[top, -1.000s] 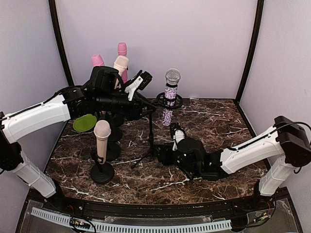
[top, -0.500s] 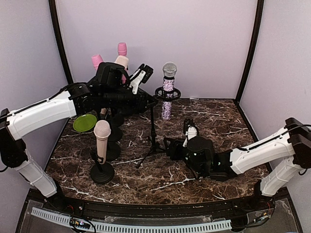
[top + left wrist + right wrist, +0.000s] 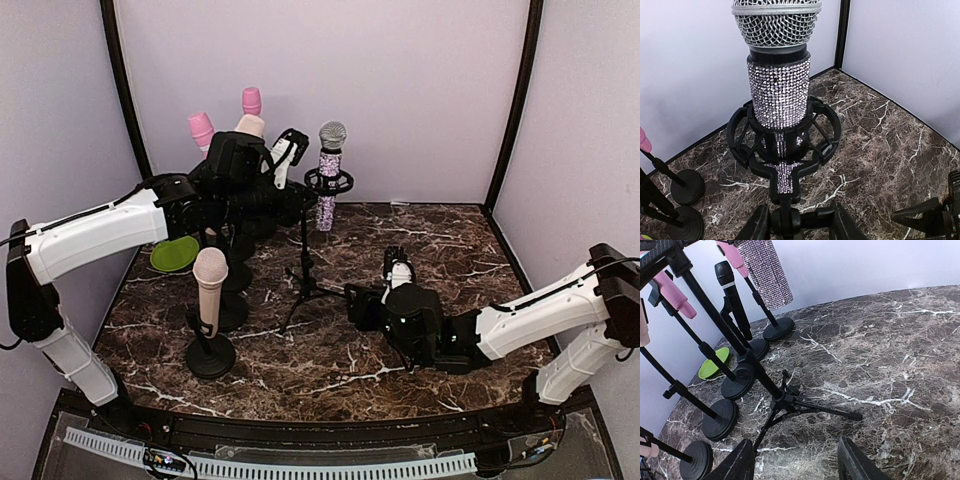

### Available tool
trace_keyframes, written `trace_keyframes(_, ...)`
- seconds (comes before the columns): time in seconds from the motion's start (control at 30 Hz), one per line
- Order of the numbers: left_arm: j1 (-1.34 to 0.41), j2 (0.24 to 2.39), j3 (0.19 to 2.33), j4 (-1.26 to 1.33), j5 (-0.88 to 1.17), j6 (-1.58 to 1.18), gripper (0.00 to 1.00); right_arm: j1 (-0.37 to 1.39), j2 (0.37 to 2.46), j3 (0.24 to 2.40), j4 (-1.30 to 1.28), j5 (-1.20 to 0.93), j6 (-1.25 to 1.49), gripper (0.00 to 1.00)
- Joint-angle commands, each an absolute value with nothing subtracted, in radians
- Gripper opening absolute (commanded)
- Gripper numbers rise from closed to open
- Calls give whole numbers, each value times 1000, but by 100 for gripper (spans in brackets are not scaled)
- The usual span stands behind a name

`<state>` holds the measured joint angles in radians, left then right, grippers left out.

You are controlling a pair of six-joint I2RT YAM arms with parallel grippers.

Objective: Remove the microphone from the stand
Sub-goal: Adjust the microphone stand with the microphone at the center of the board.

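The rhinestone-covered microphone sits upright in the black ring cradle at the top of the tripod stand, toward the back of the marble tabletop; its silver mesh head rises above the ring and its body drops through it. The left hand is closed on the stand just below the cradle, 1 finger on each side of the black joint. The right hand is low over the tabletop with its 2 fingers spread and nothing between them; the stand's tripod legs are just ahead of it, apart from both fingers. Left of the stand are other microphones on round bases – a pale pink microphone nearest – and a green plate.
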<state>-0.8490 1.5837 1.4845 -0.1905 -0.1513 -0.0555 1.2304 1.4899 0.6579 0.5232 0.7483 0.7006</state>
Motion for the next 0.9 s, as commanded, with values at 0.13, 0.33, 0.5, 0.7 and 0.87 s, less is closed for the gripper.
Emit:
trace_keyframes(0.13,-844,1589,1520,-126,-164,-98,23,1237,1506,679,548,750,709,58)
trace_keyframes(0.33,-844,1577,1516,-135,-140,-111,42,1238,1504,681,539,755,712,58)
trace_keyframes(0.5,-844,1549,1507,-142,-123,-115,59,1238,1502,681,533,755,720,58)
trace_keyframes(0.7,-845,1496,1467,-138,-108,-111,71,1238,1493,678,520,758,737,59)
trace_keyframes(0.87,-845,1453,1464,-189,-95,-106,75,1236,1485,681,518,751,732,61)
